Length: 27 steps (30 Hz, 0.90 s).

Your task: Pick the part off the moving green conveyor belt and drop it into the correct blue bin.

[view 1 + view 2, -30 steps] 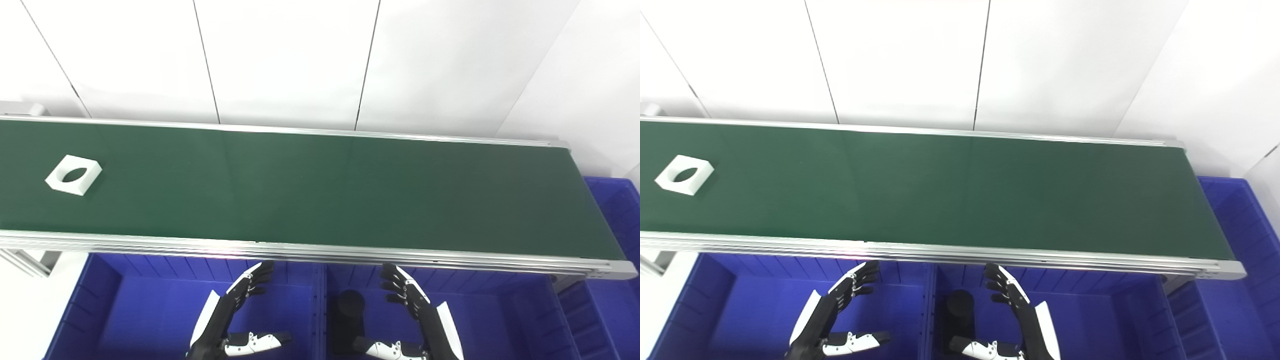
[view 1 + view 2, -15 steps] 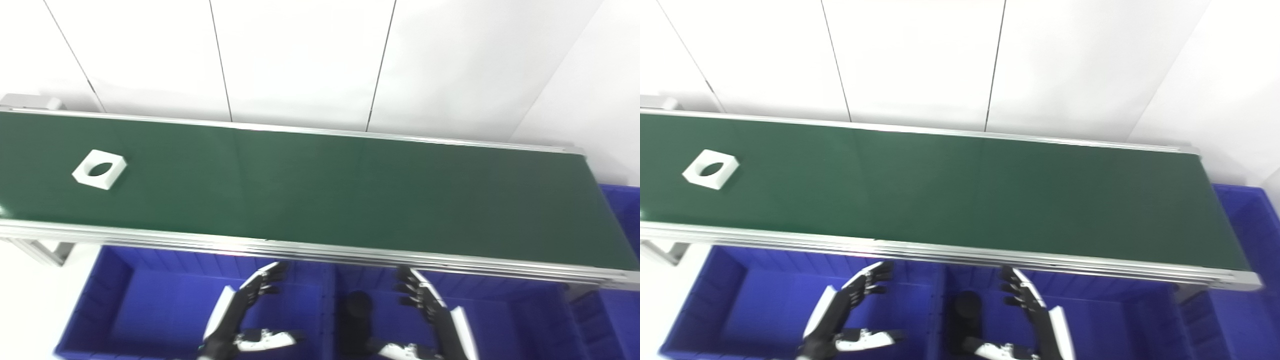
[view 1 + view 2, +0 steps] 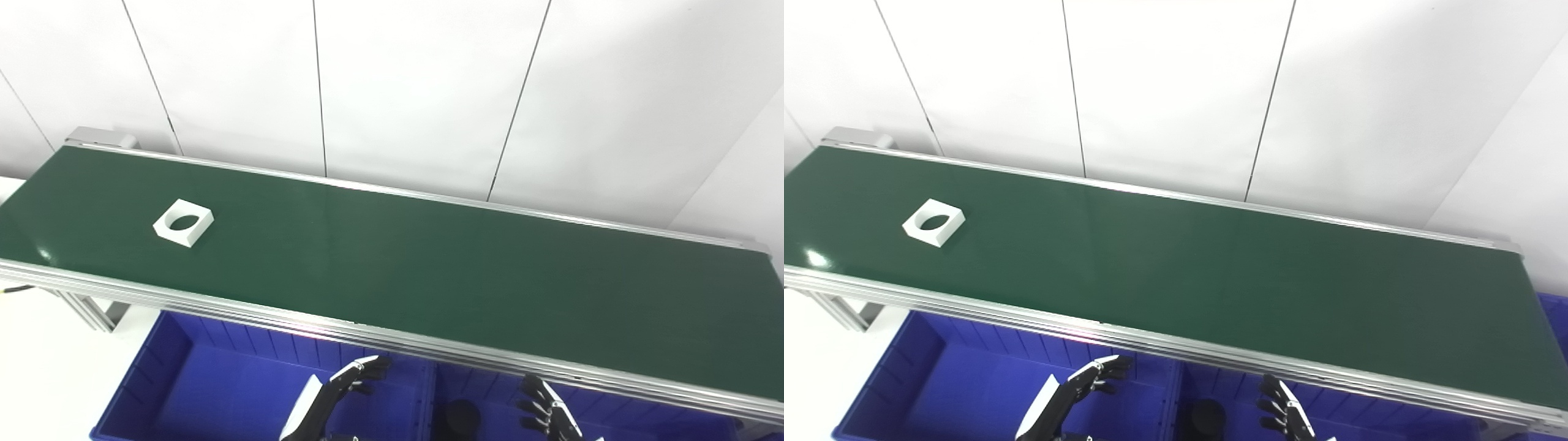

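A white square part (image 3: 183,222) with a round hole lies flat on the green conveyor belt (image 3: 429,275), near its left end. My left hand (image 3: 334,398) hovers open over the left blue bin (image 3: 165,373), below the belt's near rail. Only the fingers of my right hand (image 3: 548,413) show at the bottom edge, spread open above the middle blue bin (image 3: 1234,407). Both hands hold nothing and are far from the part.
A black cylindrical part (image 3: 462,419) rests in the middle bin. A silver rail (image 3: 392,340) runs along the belt's near edge. White wall panels stand behind the belt. A sliver of another blue bin (image 3: 1557,312) shows at the right edge.
The camera has tilted up and swung left, so the hands sit lower in the picture and the belt's left end shows. The white part has travelled right along the belt.
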{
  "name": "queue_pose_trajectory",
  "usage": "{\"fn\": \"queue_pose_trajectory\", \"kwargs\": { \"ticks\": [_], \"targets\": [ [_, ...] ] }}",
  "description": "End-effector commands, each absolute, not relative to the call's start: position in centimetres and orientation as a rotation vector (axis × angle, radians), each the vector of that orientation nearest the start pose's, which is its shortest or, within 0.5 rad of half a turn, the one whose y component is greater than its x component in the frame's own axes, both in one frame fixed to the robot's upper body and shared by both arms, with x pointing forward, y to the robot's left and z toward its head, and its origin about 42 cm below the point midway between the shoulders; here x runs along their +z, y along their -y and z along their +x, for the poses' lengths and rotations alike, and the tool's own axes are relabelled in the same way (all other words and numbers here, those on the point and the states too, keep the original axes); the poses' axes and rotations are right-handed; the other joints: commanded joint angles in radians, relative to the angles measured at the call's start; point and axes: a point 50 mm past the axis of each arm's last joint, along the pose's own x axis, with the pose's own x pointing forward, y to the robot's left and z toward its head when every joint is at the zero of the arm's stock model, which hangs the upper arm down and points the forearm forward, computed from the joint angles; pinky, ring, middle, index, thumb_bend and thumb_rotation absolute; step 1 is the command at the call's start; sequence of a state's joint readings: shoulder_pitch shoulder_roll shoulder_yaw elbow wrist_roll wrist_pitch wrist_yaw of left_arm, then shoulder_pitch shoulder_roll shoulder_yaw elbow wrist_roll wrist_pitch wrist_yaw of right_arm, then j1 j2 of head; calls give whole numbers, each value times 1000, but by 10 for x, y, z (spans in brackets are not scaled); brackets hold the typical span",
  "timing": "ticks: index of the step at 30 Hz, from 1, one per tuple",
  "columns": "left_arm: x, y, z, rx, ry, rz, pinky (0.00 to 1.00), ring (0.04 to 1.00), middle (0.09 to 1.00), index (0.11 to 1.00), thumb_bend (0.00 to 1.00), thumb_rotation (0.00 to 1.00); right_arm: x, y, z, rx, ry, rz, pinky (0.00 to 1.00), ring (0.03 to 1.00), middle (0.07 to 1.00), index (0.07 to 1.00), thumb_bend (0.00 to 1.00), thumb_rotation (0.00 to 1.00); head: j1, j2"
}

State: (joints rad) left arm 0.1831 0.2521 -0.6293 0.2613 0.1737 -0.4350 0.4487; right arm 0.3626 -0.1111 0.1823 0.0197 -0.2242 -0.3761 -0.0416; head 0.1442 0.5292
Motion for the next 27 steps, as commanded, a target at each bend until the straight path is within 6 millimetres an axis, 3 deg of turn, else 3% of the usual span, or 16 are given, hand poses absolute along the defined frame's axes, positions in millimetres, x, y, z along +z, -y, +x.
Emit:
{"fn": "queue_pose_trajectory", "kwargs": {
  "ticks": [1,11,15,20,27],
  "targets": [
    [6,-174,163,-233,85,267,685,779,816,802,869,239,44,208,150,157,80,-260,710,791,849,881,833,330,1,1],
    [26,-184,167,-221,122,208,676,765,806,799,905,259,39,206,154,162,83,-236,721,794,842,878,827,293,9,-17],
    [71,-210,189,-261,279,243,684,779,817,793,906,317,39,204,158,166,88,-234,725,795,837,875,825,281,14,-19],
    [98,-234,210,-264,367,293,698,784,815,793,904,311,38,203,161,159,95,-220,722,791,831,869,823,254,18,-25],
    [118,-249,227,-301,432,373,744,827,860,835,832,313,38,205,162,164,97,-214,715,787,829,871,824,260,29,-24]
  ]
}}
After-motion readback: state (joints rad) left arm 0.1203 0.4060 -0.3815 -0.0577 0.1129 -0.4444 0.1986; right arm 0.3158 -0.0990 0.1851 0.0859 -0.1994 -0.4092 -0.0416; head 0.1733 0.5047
